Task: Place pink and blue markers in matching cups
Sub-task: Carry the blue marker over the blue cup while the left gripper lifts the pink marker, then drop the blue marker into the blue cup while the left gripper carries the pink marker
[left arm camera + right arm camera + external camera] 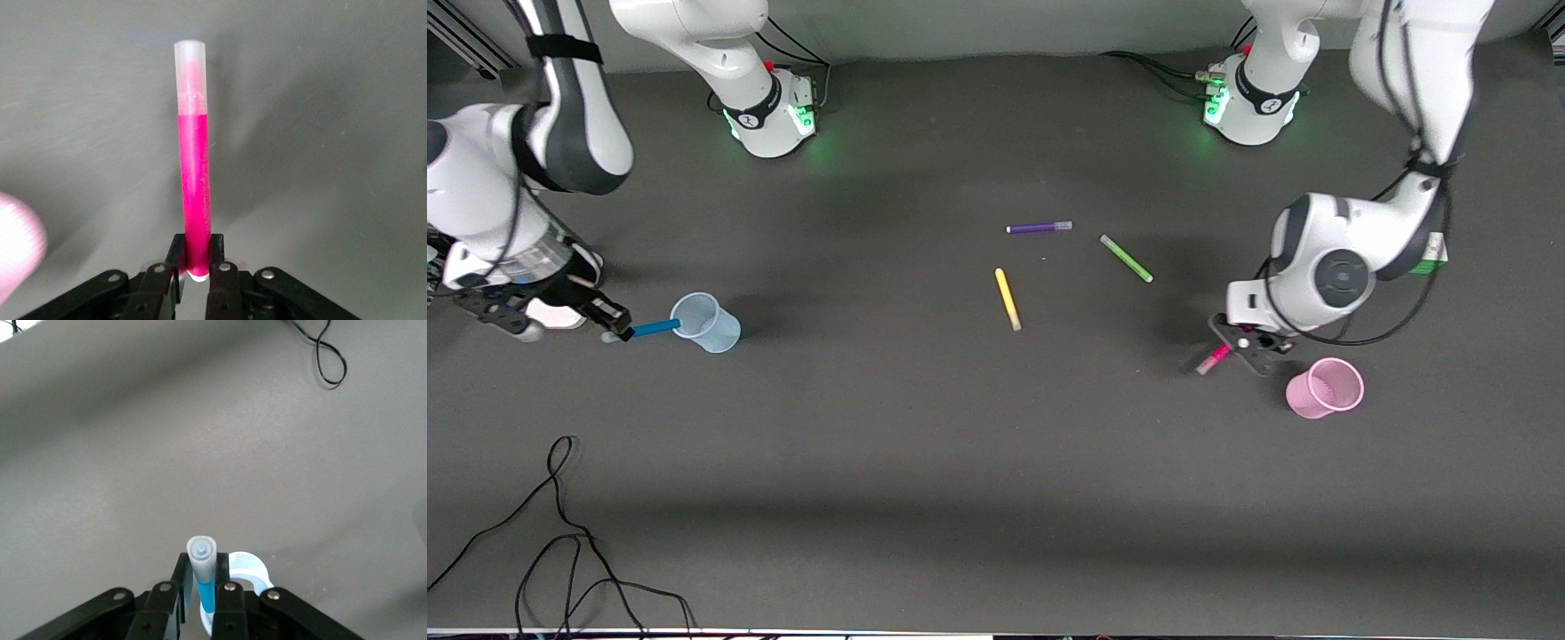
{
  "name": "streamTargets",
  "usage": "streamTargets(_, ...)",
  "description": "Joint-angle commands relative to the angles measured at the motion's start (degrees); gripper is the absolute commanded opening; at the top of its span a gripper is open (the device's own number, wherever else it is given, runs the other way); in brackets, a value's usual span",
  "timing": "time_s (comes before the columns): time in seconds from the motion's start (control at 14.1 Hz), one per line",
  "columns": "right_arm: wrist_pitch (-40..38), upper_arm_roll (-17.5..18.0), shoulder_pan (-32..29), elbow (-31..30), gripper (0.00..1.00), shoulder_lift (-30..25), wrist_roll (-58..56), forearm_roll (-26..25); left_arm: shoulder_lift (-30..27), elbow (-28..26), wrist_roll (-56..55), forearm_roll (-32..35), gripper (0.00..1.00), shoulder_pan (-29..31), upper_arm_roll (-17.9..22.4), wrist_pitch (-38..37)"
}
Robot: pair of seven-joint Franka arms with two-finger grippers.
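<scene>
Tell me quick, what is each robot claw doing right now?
Left gripper: shut on the pink marker, beside the pink cup.
Right gripper: shut on the blue marker, at the blue cup.

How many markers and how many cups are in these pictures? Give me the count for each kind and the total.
Markers: 5: pink marker in the left gripper, blue marker in the right gripper, purple marker, yellow marker, green marker.
Cups: 2: blue cup, pink cup.
Total: 7.

Magenta marker (1215, 359) (pale cap), sky-blue marker (655, 328), pale-blue cup (706, 323), pink cup (1326, 388), charcoal table (960, 462).
</scene>
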Motion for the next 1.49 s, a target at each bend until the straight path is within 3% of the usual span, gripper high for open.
streamTargets(0.0, 5.98, 0.04, 0.12, -4.68, 0.0, 0.46, -0.45, -2.89, -4.2, 10.79, -3.54, -2.19, 0.04, 2.0, -0.08, -17.72)
streamTargets(0.14, 6.34, 0.04, 0.29, -5.56, 0.0, 1.52, -0.45, -4.64, -3.86, 20.02, -5.48, -3.69, 0.04, 4.81, -0.08, -28.81)
streamTargets(0.35, 6.43, -0.05, 0.29, -7.05, 0.0, 3.37, -0.45, -7.63, -3.51, 27.77, -13.88, -3.7, 0.02, 9.21, -0.08, -38.06)
streamTargets(0.57, 7.83, -0.05, 0.12, -7.15, 0.0, 5.13, -0.19, -9.66, -2.19, 31.22, -23.48, -2.91, 0.0, 10.8, -0.08, -40.2)
streamTargets(0.64, 8.54, -0.05, 0.12, -7.06, 0.06, 5.83, -0.19, -9.66, -1.14, 32.18, -26.11, -2.21, 0.0, 10.63, 0.01, -40.38)
streamTargets(0.71, 9.07, -0.05, 0.12, -7.06, 0.79, 6.27, -0.28, -9.66, 0.18, 33.24, -28.84, -0.55, 0.0, 10.63, -0.08, -40.38)
streamTargets(0.78, 9.07, 0.04, 0.12, -7.06, 1.0, 6.36, -0.19, -9.66, 1.84, 34.21, -31.56, 0.86, 0.0, 10.54, -0.08, -40.46)
streamTargets(1.13, 6.0, 0.04, 0.12, -4.17, 1.0, 5.66, 0.95, -9.05, 13.18, 40.62, -37.47, 3.77, 0.0, 10.36, -0.08, -45.9)
streamTargets(1.42, -3.04, 0.57, 0.47, 6.19, 1.0, 6.18, 0.87, -4.49, 18.81, 42.21, -37.65, 4.39, 0.0, 10.01, -0.08, -46.97)
